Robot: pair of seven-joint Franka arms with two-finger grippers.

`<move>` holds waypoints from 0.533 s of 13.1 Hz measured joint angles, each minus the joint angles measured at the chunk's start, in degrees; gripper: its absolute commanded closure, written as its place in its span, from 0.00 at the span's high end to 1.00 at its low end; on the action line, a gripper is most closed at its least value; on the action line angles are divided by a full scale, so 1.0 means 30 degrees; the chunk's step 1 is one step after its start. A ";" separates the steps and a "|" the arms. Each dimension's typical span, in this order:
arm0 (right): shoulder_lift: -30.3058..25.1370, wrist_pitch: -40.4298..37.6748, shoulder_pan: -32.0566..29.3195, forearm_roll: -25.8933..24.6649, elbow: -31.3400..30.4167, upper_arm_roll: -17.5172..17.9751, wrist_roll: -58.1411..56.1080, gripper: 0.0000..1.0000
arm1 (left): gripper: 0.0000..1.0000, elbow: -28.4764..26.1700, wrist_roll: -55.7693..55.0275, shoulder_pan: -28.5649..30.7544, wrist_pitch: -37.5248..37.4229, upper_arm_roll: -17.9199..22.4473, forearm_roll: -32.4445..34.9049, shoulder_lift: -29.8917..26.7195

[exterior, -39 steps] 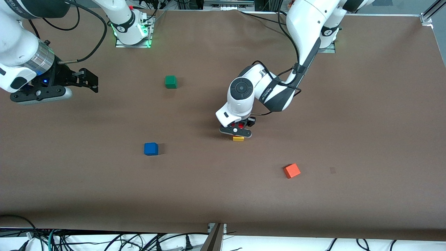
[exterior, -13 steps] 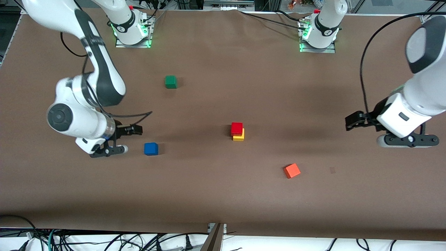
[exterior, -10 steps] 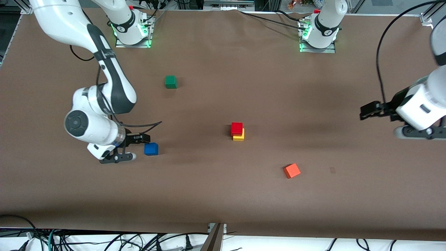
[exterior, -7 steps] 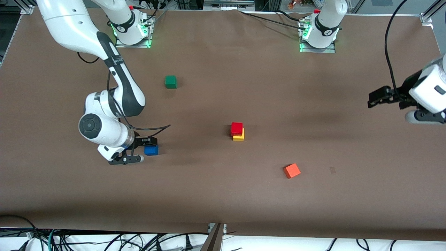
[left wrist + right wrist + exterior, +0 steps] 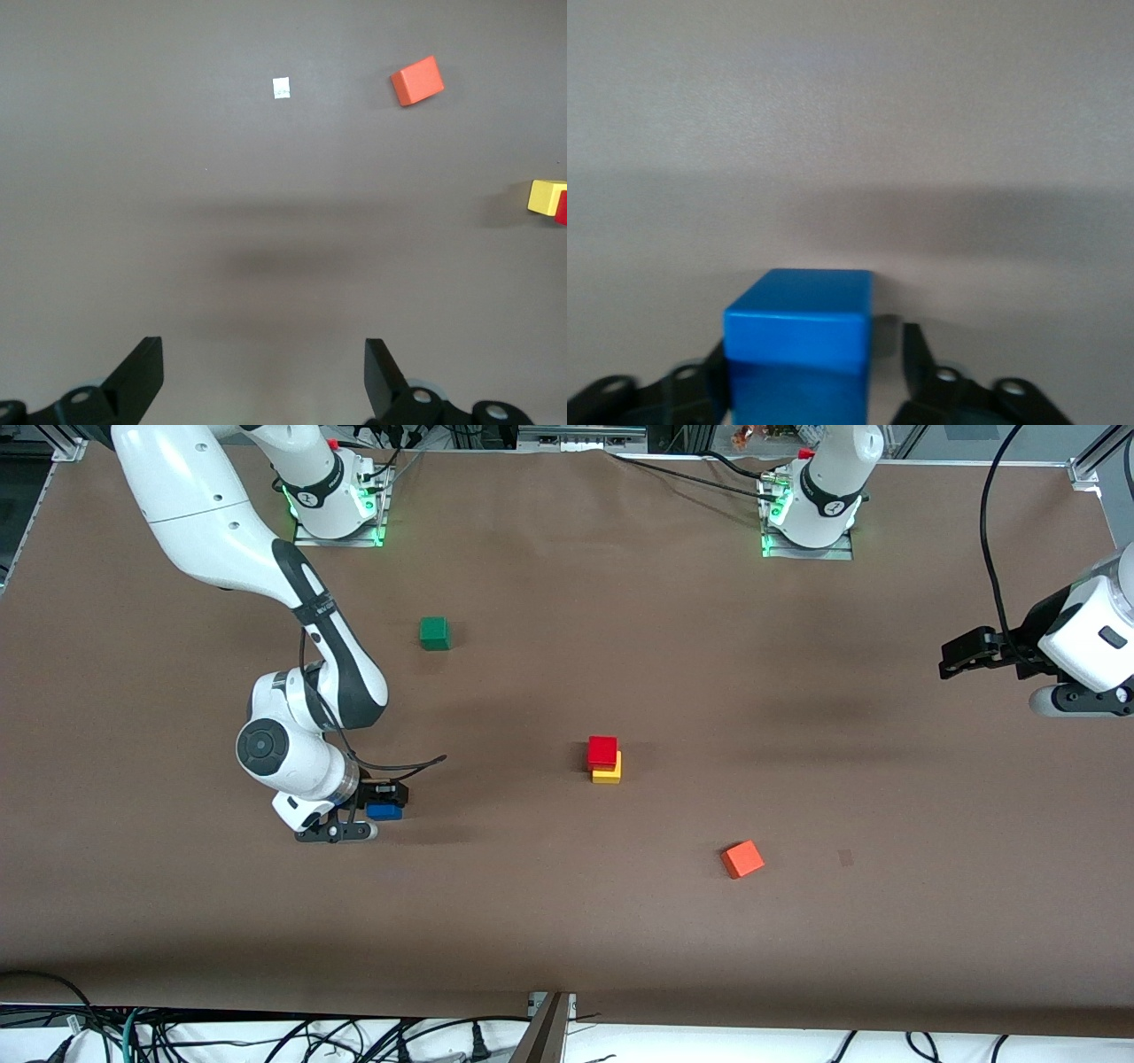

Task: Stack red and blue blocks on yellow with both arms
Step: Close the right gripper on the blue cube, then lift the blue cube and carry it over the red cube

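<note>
The red block (image 5: 602, 749) sits on the yellow block (image 5: 608, 772) mid-table, slightly offset. The edge of the left wrist view shows both, yellow (image 5: 546, 196) and red (image 5: 562, 207). The blue block (image 5: 384, 811) rests on the table toward the right arm's end. My right gripper (image 5: 386, 801) is down around it. In the right wrist view the blue block (image 5: 799, 345) stands between the open fingers of the right gripper (image 5: 815, 376), with a gap on one side. My left gripper (image 5: 961, 654) is open and empty (image 5: 264, 372), raised over the left arm's end of the table.
A green cube (image 5: 434, 633) lies farther from the front camera than the blue block. An orange cube (image 5: 742, 859) lies nearer the camera than the stack; it also shows in the left wrist view (image 5: 417, 81). A small pale mark (image 5: 281, 88) is on the table.
The left gripper let go of the red block on the yellow one and drew back to its end. The right arm swung in and lowered its open fingers around the blue block.
</note>
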 measured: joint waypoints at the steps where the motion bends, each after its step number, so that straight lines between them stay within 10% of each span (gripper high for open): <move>1: -0.0021 0.0015 0.0001 0.0000 0.0033 0.0000 0.0003 0.30 | 1.00 -0.0010 0.0000 0.0002 0.0024 -0.0010 -0.0003 0.0005; 7: -0.1476 -0.5576 0.0788 0.0001 0.3056 0.0166 0.1196 0.28 | 1.00 0.0376 -0.0001 -0.0001 0.0367 -0.0042 -0.0007 0.0396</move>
